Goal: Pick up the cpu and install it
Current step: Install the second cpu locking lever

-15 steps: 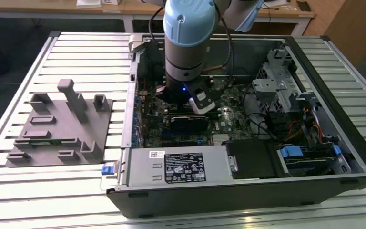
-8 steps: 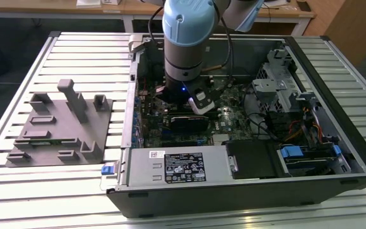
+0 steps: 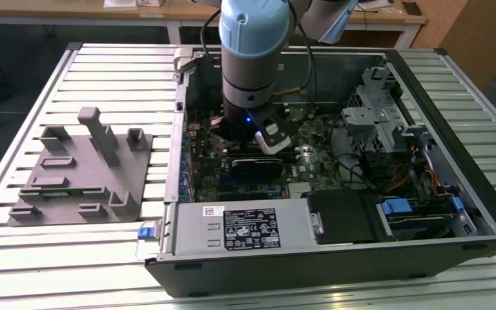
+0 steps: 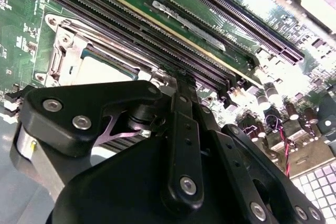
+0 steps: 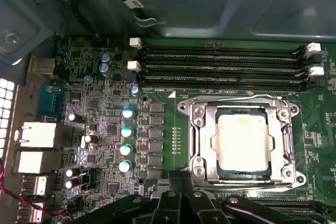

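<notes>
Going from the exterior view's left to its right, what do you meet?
Grey tray on the slatted table → open computer case's wall → robot arm above the motherboard → metal drive cage → blue-tabbed drive bay.

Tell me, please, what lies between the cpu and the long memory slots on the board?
In the first wrist view, the cpu sits in its socket; between it and the memory slots lies the socket's metal frame, then a narrow strip of green board.
</notes>
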